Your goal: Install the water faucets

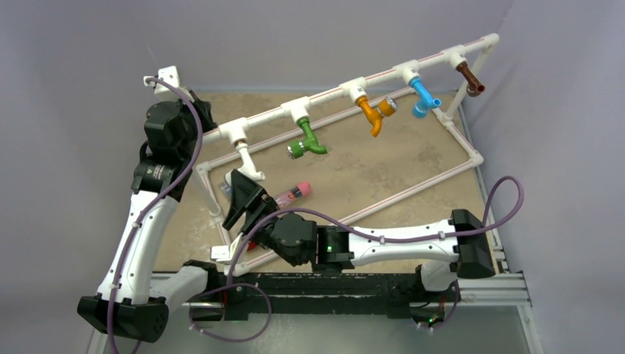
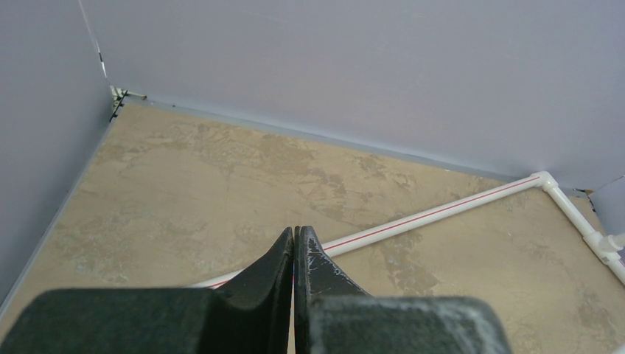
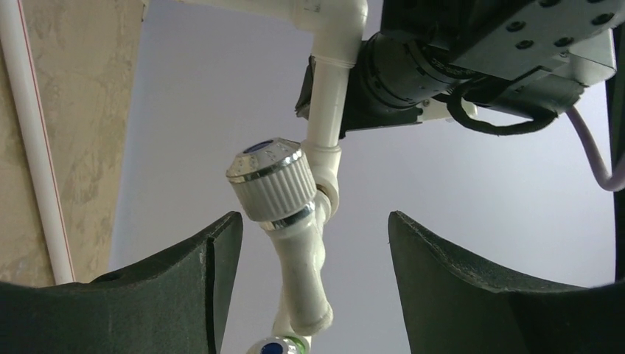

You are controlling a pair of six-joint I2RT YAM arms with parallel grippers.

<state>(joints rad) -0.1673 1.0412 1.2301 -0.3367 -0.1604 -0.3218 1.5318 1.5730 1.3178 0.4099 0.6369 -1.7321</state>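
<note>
Water faucets (image 1: 371, 110), five in count and one of each colour, are hanging in a row under the top rail of the white pipe frame (image 1: 472, 156), which is standing on the mottled tan surface (image 1: 383, 173). Nearest, at the lower left end of the row, the white faucet (image 1: 249, 164) (image 3: 298, 258) is running its long axis down and slightly rightward from its fitting. In the right wrist view its body is standing almost vertical in mid-frame, with a ribbed chrome knob, blue-capped, jutting to the upper left.

The right gripper (image 1: 247, 184) (image 3: 313, 215) is bracketing this faucet, its jaws released and standing wide, one on each side and clear of the body. Just right of it a pink-capped cylinder (image 1: 293, 194) is lying on the surface, its long axis pointing to the upper right.

The left gripper (image 2: 295, 234) is pressing its jaws clenched on nothing, aiming across the surface toward a frame pipe marked with a thin red line. A label on the left arm (image 1: 144, 221) is showing, too small to read.

Farther along the rail:
- The green faucet (image 1: 306, 141) is turning its spout right and its knob lower left.
- The orange faucet (image 1: 371, 114) is pointing its spout straight down.
- The blue faucet (image 1: 424, 97) is slanting down and right.
- The brown faucet (image 1: 469, 78), farthest at the upper right, is angling down and right.
</note>
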